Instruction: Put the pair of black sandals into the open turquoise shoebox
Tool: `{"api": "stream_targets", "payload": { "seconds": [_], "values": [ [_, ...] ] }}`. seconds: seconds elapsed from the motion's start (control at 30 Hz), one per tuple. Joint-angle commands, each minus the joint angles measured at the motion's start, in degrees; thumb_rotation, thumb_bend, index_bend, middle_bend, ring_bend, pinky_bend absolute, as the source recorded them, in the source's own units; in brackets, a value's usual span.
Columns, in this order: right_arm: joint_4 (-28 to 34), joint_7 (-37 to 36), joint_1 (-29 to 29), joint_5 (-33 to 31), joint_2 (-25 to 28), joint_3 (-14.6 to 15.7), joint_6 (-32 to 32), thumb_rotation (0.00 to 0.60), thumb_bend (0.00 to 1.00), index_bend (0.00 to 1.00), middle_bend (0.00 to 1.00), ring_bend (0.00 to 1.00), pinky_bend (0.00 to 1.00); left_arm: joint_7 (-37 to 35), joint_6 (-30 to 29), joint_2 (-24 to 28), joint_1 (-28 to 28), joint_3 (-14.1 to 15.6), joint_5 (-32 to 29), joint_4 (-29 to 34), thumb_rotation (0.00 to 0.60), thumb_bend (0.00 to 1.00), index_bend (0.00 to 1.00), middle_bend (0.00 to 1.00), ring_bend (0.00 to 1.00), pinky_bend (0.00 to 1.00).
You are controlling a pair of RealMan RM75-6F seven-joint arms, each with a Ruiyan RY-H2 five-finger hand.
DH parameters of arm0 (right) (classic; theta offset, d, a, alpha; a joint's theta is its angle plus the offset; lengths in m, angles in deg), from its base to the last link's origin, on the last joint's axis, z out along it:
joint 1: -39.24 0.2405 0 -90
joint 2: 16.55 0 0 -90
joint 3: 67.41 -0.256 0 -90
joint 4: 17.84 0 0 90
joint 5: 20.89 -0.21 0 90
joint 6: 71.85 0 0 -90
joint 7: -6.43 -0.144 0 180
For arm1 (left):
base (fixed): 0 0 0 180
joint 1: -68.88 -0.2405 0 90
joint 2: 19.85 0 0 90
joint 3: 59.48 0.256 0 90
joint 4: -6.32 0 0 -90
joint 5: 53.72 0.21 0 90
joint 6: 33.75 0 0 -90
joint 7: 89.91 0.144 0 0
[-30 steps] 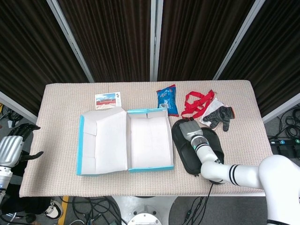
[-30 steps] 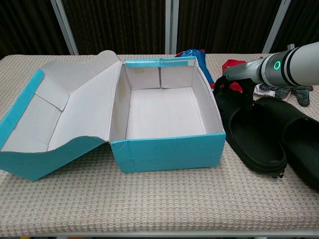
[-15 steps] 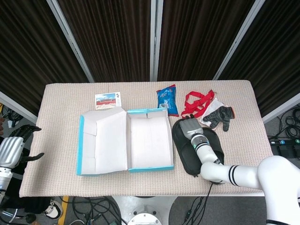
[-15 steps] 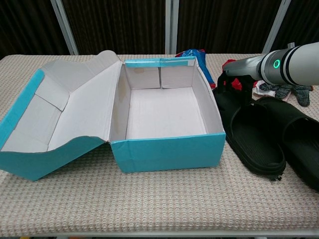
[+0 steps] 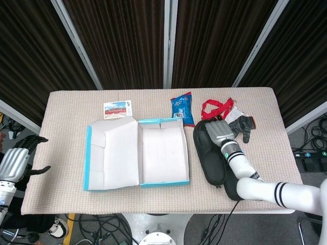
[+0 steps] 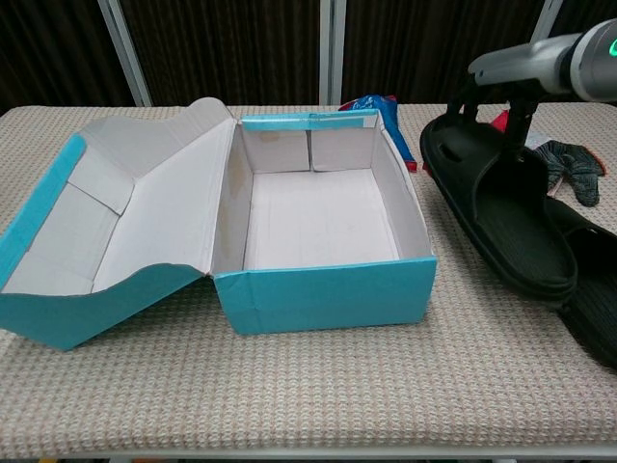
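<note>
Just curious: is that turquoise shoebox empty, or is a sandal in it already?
Empty: the shoebox shows only its bare white floor, and both sandals are outside it.

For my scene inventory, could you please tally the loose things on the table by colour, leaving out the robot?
Black: 2, a lifted sandal and a resting sandal
Turquoise: 1, shoebox
Blue: 1, snack packet
Red: 1, strap
Grey: 1, glove
Multicoloured: 1, card
Total: 7

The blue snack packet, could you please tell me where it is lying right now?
In the head view, the blue snack packet lies at the table's far side, just behind the open turquoise shoebox's far right corner, left of the red strap.
</note>
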Motion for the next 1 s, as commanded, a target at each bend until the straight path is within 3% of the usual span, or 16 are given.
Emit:
{"api": "stream_targets", "payload": {
  "seconds": [0.03,0.2,0.37,0.6,1.0],
  "values": [
    [5.6,-7.8,-3.9,7.9,6.2,-4.2,1.3,0.6,0.05,0.52,0.45,0.13,0.0,0.4,0.2,0.1,0.2,0.0,0.0,0.4,0.6,0.12,0.24,0.21,0.12,0.2],
    [7.0,-20.5,-8.9,18.9,9.3,-9.5,0.4,0.6,0.05,0.54,0.47,0.15,0.05,1.0,0.3,0.4,0.4,-0.1,0.0,1.5,0.6,0.12,0.24,0.21,0.12,0.2],
    [5.3,-30.7,-11.8,28.4,7.7,-12.6,-0.3,0.6,0.06,0.55,0.47,0.15,0.08,1.8,0.2,0.7,0.4,-0.2,-0.2,1.9,0.6,0.12,0.24,0.21,0.12,0.2],
    [-0.6,-41.9,-13.4,38.3,-1.4,-15.0,2.6,0.6,0.05,0.55,0.48,0.15,0.12,3.1,-0.1,0.4,0.1,-0.3,-0.7,1.5,0.6,0.12,0.24,0.21,0.12,0.2],
    [-18.3,-52.2,-10.7,41.6,-22.5,-17.4,6.0,0.6,0.05,0.55,0.48,0.15,0.13,1.5,-0.1,0.4,-0.1,-0.3,-1.0,0.3,0.6,0.12,0.24,0.21,0.12,0.2]
  ]
}}
